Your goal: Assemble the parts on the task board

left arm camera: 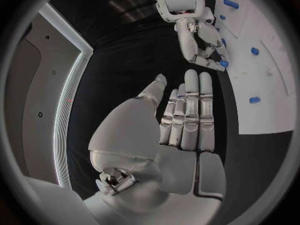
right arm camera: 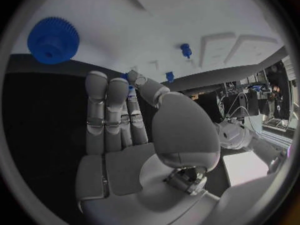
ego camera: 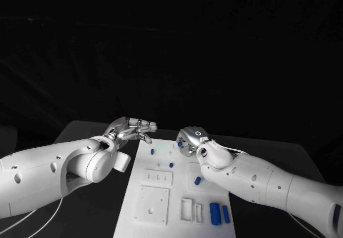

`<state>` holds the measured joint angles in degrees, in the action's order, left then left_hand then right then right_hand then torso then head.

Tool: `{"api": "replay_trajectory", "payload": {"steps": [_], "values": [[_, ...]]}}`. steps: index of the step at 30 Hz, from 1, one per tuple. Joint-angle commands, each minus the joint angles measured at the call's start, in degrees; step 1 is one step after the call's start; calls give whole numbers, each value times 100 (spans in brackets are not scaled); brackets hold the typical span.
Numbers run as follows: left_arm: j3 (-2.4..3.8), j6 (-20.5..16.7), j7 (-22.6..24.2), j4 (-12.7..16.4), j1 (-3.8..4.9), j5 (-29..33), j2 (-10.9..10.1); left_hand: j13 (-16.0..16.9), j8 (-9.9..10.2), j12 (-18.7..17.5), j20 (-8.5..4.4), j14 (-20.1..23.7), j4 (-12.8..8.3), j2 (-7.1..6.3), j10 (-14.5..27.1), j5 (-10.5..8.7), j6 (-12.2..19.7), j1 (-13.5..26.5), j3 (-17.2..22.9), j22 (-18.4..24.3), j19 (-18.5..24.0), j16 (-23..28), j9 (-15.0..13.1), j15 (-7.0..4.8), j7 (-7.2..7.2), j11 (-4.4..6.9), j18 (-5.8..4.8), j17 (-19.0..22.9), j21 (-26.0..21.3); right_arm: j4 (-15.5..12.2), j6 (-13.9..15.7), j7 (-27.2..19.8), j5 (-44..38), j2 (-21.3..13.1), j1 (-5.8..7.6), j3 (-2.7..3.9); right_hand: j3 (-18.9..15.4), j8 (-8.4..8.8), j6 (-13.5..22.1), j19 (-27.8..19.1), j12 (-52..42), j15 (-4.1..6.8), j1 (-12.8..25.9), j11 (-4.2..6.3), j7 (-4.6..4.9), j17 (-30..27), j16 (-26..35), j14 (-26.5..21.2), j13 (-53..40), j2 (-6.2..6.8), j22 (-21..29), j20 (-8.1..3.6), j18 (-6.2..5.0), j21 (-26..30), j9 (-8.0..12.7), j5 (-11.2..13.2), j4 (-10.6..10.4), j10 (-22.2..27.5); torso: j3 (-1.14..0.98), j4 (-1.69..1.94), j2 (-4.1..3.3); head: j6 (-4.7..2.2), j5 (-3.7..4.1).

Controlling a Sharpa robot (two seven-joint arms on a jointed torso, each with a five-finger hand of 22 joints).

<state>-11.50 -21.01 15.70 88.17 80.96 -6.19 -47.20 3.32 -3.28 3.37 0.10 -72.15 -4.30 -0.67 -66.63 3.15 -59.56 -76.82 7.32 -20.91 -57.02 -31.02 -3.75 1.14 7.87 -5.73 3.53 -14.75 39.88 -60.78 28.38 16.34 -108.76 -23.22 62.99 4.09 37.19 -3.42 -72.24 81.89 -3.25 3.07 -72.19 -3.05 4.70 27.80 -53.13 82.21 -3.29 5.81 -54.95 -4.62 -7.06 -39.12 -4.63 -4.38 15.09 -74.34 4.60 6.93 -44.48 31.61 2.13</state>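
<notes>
The white task board (ego camera: pixel 161 198) lies lengthwise in the middle of the black table. My right hand (ego camera: pixel 192 139) is down at its far end and pinches a small blue piece (right arm camera: pixel 129 81) between thumb and a finger; the same piece (left arm camera: pixel 223 63) shows at its fingertips in the left wrist view. A blue gear (right arm camera: pixel 53 40) sits on the board just beyond those fingers. My left hand (ego camera: pixel 132 130) hangs off the board's far left corner, fingers straight and side by side (left arm camera: pixel 187 115), holding nothing. Small blue pegs (ego camera: pixel 151 150) (ego camera: pixel 171 164) (ego camera: pixel 197 181) stand along the board.
Two longer blue parts (ego camera: pixel 214 213) (ego camera: pixel 226 213) lie at the board's near right, beside white slotted blocks (ego camera: pixel 187 208). A square white plate (ego camera: pixel 153 204) and a smaller raised one (ego camera: pixel 158 177) sit on the board's left half. Bare black table (ego camera: pixel 93 208) flanks the board.
</notes>
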Motion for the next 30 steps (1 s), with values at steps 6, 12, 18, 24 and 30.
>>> {"api": "replay_trajectory", "payload": {"steps": [6, 12, 18, 24, 30], "values": [[6, 82, 8, -6, 14, -25, 52, 9, -32, 5, 14, -5, -11, 12, 49, 38, 21, 43, -35, 5, 15, 22, -5, 11, -10, 7, 110, 6, -26, 74, 169, 251, -180, 111, 22, 18, 52, -25, -45, 55, -11, 17, -55, 109, -3, -4, 2, 12, -18, 7, -61, 7, -7, 61, -2, 17, -5, -164, 10, 21, -18, 1, -3], [6, 80, 4, -10, 37, -26, 78, 9, -32, 5, 14, -5, -11, 12, 49, 38, 21, 43, -35, 5, 15, 22, -5, 11, -10, 7, 110, 6, -26, 109, 158, 223, -181, 179, 51, 22, 52, -25, -45, 55, -11, 17, -55, 109, -3, -4, 2, 12, -18, 7, -61, 7, -7, 61, -2, 17, -5, -164, 14, 16, -33, -7, -8], [8, 83, 4, 30, 68, -33, 91, 9, -32, 5, 14, -5, -11, 12, 49, 38, 21, 43, -35, 5, 15, 22, -5, 11, -10, 7, 110, 6, -26, 179, 136, 146, -158, 266, 60, 23, 68, -24, -42, 104, -9, 19, -62, 107, -2, -11, -1, 7, -18, 16, -226, 6, -6, 189, 0, 21, -14, -160, 16, 46, -72, 6, -28], [9, 78, 3, 50, 90, -42, 87, 9, -32, 5, 14, -5, -11, 12, 49, 38, 21, 43, -35, 5, 15, 22, -5, 11, -10, 7, 110, 6, -26, 191, 138, 125, -153, 296, 60, 24, 75, -25, -39, 136, -9, 18, -56, 106, -1, -12, -6, 5, -18, 14, -337, 6, -5, 246, 1, 16, -1, -155, 29, 86, -105, 17, 0], [10, 77, 1, 53, 105, -46, 77, 9, -32, 5, 14, -5, -11, 12, 49, 38, 21, 43, -35, 5, 15, 22, -5, 11, -10, 7, 110, 6, -26, 175, 113, 104, -141, 287, 60, 24, 77, -25, -38, 147, -9, 20, -50, 105, -1, -14, -6, 6, -18, 15, -385, 5, -4, 255, 2, 12, 0, -155, 30, 69, -121, 14, 3]]}}
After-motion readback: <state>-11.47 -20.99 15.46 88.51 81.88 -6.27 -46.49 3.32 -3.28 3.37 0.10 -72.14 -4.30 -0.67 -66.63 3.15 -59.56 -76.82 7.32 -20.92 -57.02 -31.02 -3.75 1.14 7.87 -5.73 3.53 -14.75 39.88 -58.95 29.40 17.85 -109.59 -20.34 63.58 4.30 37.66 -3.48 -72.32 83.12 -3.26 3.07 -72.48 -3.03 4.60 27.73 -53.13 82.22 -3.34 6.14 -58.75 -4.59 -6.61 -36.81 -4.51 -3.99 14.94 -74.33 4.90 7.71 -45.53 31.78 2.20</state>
